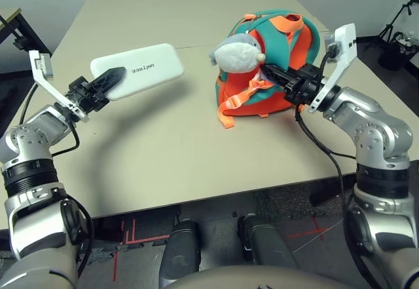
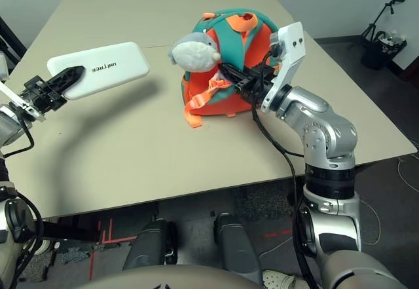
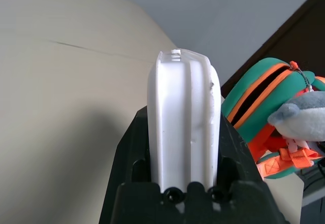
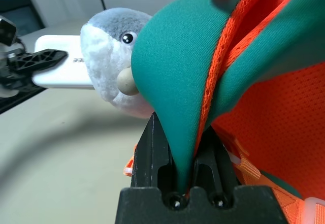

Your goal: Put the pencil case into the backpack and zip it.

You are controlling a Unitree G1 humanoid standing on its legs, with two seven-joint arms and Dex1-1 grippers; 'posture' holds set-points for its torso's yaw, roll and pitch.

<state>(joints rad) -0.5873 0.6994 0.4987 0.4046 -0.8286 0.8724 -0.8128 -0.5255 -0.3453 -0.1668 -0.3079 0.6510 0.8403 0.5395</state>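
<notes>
Left gripper (image 1: 108,82): clamped on one short end of the pencil case (image 1: 141,70), one black finger on each broad face; the left wrist view looks straight along the case's thin edge between the two fingers

Pencil case: held clear of the table (image 1: 163,145), roughly level, its long axis pointing across toward the backpack (image 1: 275,73), well apart from it; a soft shadow lies on the tabletop below; gripping it by the end likely leaves the free end to lead into the bag

Right gripper (image 4: 183,176): pinched shut on a fold of the backpack's teal fabric, with orange mesh beside it; this probably steadies the bag or pulls its mouth open for the case

Backpack: standing on the table's right half, orange straps spilling toward the robot; in the left wrist view a dark gap shows between two orange zipper lines, so the zip looks at least partly undone

Shark charm (image 1: 239,54): grey-white plush resting on the near upper side of the bag, just beside the right gripper

Stage, as a judgement: case lifted, not yet inside; zipping not started

Hard to make out: how wide the opening really is, where the zipper pull sits, and exactly which panel or flap the right gripper has caught; the gripper's tips are buried in fabric

Cut off: the far side of the backpack, behind its own bulk
</notes>
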